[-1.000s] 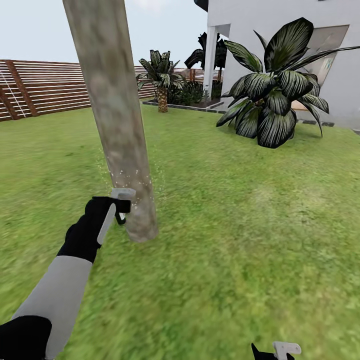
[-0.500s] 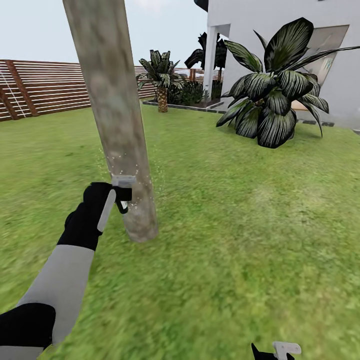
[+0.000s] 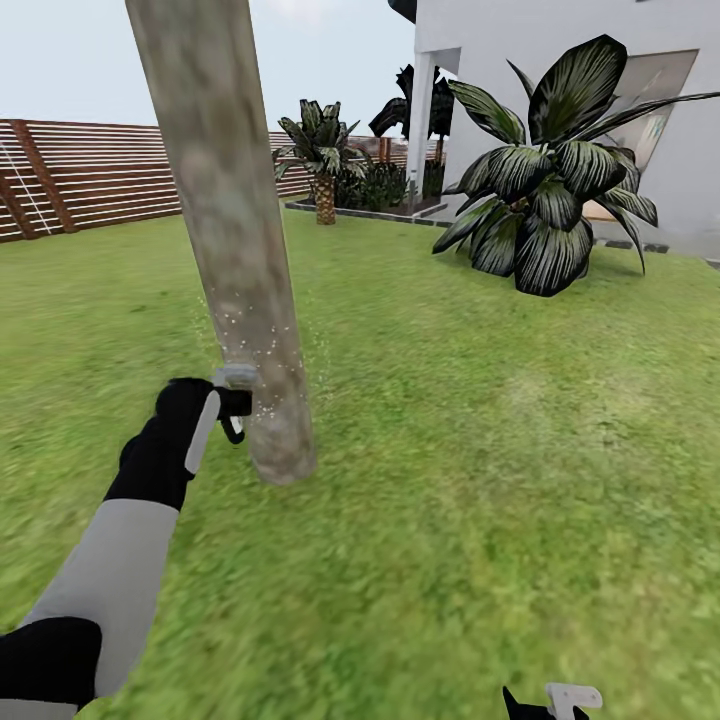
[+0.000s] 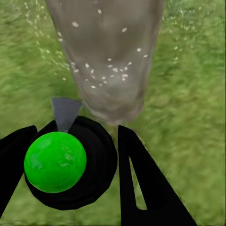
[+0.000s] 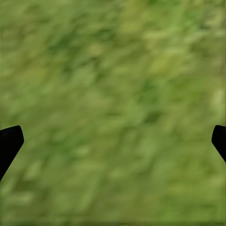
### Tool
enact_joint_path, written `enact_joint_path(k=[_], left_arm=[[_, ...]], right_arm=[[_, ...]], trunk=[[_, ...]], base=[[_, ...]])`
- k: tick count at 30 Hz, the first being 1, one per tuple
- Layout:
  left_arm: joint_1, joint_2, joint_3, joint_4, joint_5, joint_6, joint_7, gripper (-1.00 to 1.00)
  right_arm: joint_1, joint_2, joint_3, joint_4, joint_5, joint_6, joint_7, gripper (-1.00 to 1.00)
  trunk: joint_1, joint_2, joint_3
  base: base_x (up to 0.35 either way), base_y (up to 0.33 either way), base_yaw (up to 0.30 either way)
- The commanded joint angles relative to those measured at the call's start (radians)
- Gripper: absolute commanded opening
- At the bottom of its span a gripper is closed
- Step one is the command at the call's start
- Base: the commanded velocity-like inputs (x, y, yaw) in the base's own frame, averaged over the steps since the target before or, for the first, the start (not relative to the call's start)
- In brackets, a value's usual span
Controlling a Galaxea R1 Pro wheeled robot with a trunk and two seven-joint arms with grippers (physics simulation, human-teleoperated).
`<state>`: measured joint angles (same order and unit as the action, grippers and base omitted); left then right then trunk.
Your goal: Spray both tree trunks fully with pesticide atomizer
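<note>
A thick mottled grey-brown tree trunk [image 3: 240, 260] rises from the grass floor [image 3: 480, 480] just ahead of me, with white spray specks around its lower part. My left gripper [image 3: 230, 403] is shut on the pesticide atomizer [image 3: 238, 378], and the pale nozzle head sits close against the trunk's left side. In the left wrist view the atomizer [image 4: 70, 165] is a black round body with a green ball on it, held between my black fingers [image 4: 141, 183], and its grey nozzle aims at the speckled trunk [image 4: 106, 56]. My right gripper [image 3: 556, 702] hangs low and open over grass [image 5: 113, 94].
A large dark-leaved plant [image 3: 550, 200] stands at the right in front of the white house [image 3: 690, 180]. A short palm [image 3: 322, 160] and a brown slatted fence [image 3: 90, 175] line the back. Open lawn spreads to the right of the trunk.
My left gripper with the atomizer rose along the trunk, then dropped a little and shifted left. Spray specks still float around the trunk. The right arm has not moved.
</note>
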<state>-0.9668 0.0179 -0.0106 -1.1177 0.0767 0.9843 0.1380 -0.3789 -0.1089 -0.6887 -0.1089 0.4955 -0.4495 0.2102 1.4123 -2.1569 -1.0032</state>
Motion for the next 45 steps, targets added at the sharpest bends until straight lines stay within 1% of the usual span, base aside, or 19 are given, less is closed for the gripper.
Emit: enact_joint_path(k=[1,2,5,7,8,9,10,12,14,16,17,18,19,20,23,25,29,37,45], left_arm=[[0.016,0.002,-0.004,0.003,-0.002,-0.006,0.000,-1.00],[0.032,0.003,-0.006,0.005,-0.002,-0.015,0.000,-1.00],[0.114,0.010,-0.012,0.008,-0.011,-0.068,0.000,-1.00],[0.157,0.011,-0.016,0.007,-0.020,-0.106,0.000,-1.00],[0.194,0.010,-0.032,0.006,-0.042,-0.144,0.001,-1.00],[0.218,0.010,-0.040,0.006,-0.048,-0.169,0.001,-1.00],[0.245,0.007,-0.045,0.007,-0.050,-0.214,0.000,-1.00],[0.278,0.007,-0.065,0.010,-0.050,-0.300,0.000,-1.00],[0.287,0.007,-0.071,0.063,-0.053,-0.334,0.006,-1.00],[0.289,0.007,-0.071,0.085,-0.053,-0.340,0.013,-1.00],[0.296,0.007,-0.067,0.093,-0.050,-0.341,0.015,-1.00],[0.314,0.008,-0.049,0.105,-0.048,-0.358,0.016,-1.00],[0.322,0.007,-0.034,0.128,-0.048,-0.398,0.018,-1.00],[0.325,0.006,-0.029,0.168,-0.048,-0.439,0.018,-1.00],[0.327,0.009,-0.020,0.260,-0.047,-0.500,0.019,-1.00],[0.328,0.013,-0.018,0.288,-0.050,-0.535,0.019,-1.00],[0.335,0.020,-0.017,0.308,-0.049,-0.552,0.018,-1.00],[0.338,0.019,-0.018,0.311,-0.049,-0.553,0.018,-1.00],[0.339,0.018,-0.019,0.311,-0.052,-0.552,0.020,-1.00]], right_arm=[[0.000,0.000,0.000,0.000,0.000,0.000,0.000,1.00],[0.000,0.000,0.000,0.000,0.000,0.000,0.000,1.00],[0.000,0.000,0.002,0.000,0.000,0.000,0.000,1.00],[0.000,0.000,0.003,0.000,0.000,0.000,0.000,1.00],[0.000,0.000,0.003,0.000,0.000,0.000,0.000,1.00],[0.000,0.001,0.003,0.000,0.000,0.000,0.000,1.00],[0.000,0.001,0.003,0.000,0.000,0.000,0.000,1.00],[0.000,0.001,0.003,0.001,0.000,0.000,0.000,1.00],[0.000,0.001,0.003,0.001,0.000,0.000,0.000,1.00],[0.000,0.002,0.003,0.001,0.000,0.000,0.000,1.00],[0.000,0.002,0.003,0.001,0.000,0.000,0.000,1.00],[0.000,0.002,0.003,0.002,0.000,0.000,0.000,1.00],[0.000,0.001,0.003,0.002,0.000,0.000,0.000,1.00],[0.000,0.001,0.003,0.002,0.000,0.000,0.000,1.00],[0.000,0.001,0.003,0.001,0.000,0.000,0.000,1.00],[0.000,0.001,0.003,0.001,0.000,0.000,0.000,1.00],[0.000,0.001,0.003,0.001,0.000,0.000,0.000,1.00],[0.000,0.001,0.003,0.001,0.000,0.000,0.000,1.00],[0.000,0.002,0.003,0.002,0.000,0.000,0.000,1.00]], trunk=[[0.000,0.000,0.000],[0.000,0.000,0.000],[0.000,0.000,0.000],[0.000,0.000,0.000],[0.000,0.000,0.000],[0.000,0.000,0.000],[0.000,0.000,0.000],[0.000,0.000,0.000],[0.000,0.000,0.000],[0.000,0.000,0.000],[0.000,0.000,0.000],[0.000,0.000,0.000],[0.000,0.000,0.000],[0.000,0.000,0.000],[0.000,0.000,0.000],[0.000,0.000,0.000],[0.000,0.000,0.000],[0.000,0.000,0.000],[0.000,0.000,0.000]], base=[[0.000,0.000,0.000],[0.000,0.000,0.000],[0.000,0.000,0.000],[0.000,0.000,0.000],[0.000,0.000,0.000],[0.000,0.000,0.000],[0.000,0.000,0.000],[0.000,0.000,0.000],[0.000,0.000,0.000],[0.000,0.000,0.000],[0.000,0.000,0.000],[0.005,0.000,0.000],[0.067,-0.083,0.000],[0.108,-0.175,0.000],[0.148,-0.220,0.000],[0.197,-0.230,0.000],[0.204,-0.230,0.000],[0.201,-0.229,0.002],[0.172,-0.234,0.241]])
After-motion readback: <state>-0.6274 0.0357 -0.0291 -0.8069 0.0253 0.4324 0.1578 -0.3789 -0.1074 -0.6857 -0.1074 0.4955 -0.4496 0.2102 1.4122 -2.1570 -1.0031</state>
